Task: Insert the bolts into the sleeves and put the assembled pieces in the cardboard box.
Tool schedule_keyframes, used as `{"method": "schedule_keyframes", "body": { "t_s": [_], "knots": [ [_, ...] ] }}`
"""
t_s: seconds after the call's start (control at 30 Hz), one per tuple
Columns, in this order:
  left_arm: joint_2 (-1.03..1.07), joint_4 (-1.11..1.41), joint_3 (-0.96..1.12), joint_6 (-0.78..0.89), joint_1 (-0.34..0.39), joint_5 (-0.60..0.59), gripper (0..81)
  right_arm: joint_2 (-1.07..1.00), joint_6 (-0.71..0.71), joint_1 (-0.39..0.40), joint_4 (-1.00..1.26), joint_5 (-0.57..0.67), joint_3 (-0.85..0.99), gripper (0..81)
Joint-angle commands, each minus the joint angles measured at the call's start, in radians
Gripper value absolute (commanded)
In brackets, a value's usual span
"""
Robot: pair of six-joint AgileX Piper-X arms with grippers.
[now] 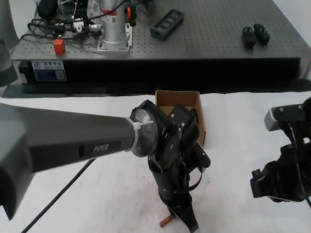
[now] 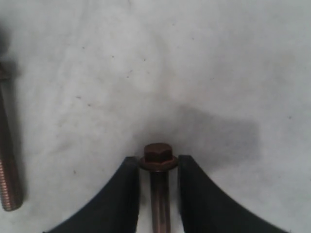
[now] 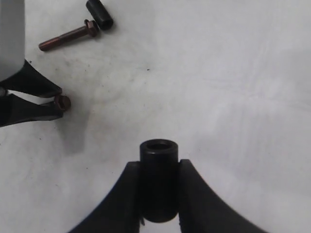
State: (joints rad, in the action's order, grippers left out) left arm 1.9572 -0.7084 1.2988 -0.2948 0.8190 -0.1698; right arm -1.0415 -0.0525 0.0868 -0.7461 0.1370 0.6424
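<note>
My left gripper (image 2: 158, 162) is shut on a brown bolt (image 2: 158, 158), whose hex head sticks out just past the fingertips, low over the white cloth. In the high view the left gripper (image 1: 187, 218) hangs in front of the cardboard box (image 1: 177, 99). My right gripper (image 3: 159, 167) is shut on a black sleeve (image 3: 159, 155), its open bore facing away from the wrist. The right wrist view also shows the left arm's fingers (image 3: 34, 104) with the bolt head (image 3: 62, 102). The right arm (image 1: 282, 179) sits at the right edge.
A second bolt (image 3: 68, 36) lies on the cloth, its head next to a loose black sleeve (image 3: 99, 13). Another bolt (image 2: 7, 165) lies beside the left gripper. A bolt end (image 1: 165, 222) shows by the fingers. A metal bench (image 1: 204, 43) stands behind the box.
</note>
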Motion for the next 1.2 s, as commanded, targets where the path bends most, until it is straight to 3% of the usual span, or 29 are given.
{"method": "schedule_keyframes", "body": {
  "t_s": [0.0,0.37,0.53,0.6,0.8,0.97,1.1,1.17],
  "knots": [
    [0.018,-0.029,0.005,-0.005,0.004,0.017,19.5,0.084,0.008,-0.006,-0.031,0.016,0.0,5.2],
    [0.03,-0.115,0.005,0.02,0.004,0.022,20.1,0.101,0.008,-0.006,-0.064,0.016,0.0,5.2],
    [0.03,-0.115,0.005,0.036,0.004,0.002,35.8,0.101,0.008,-0.006,-0.079,0.016,0.0,5.2],
    [0.03,-0.115,0.005,0.045,0.004,0.002,36.6,0.101,0.008,-0.006,-0.086,0.016,0.0,5.2],
    [0.03,-0.141,0.005,0.047,0.004,0.009,21.1,0.101,0.008,-0.006,-0.092,0.016,0.0,5.2],
    [0.03,-0.146,0.005,0.047,0.004,0.009,14.3,0.101,0.008,-0.006,-0.093,0.016,0.0,5.2],
    [0.028,-0.111,0.007,0.052,0.004,0.009,1.0,0.101,0.008,-0.006,-0.093,0.016,0.0,5.2],
    [0.013,-0.087,0.007,0.101,0.004,0.009,0.6,0.103,0.008,-0.006,-0.093,0.039,0.0,5.2]
  ]
}}
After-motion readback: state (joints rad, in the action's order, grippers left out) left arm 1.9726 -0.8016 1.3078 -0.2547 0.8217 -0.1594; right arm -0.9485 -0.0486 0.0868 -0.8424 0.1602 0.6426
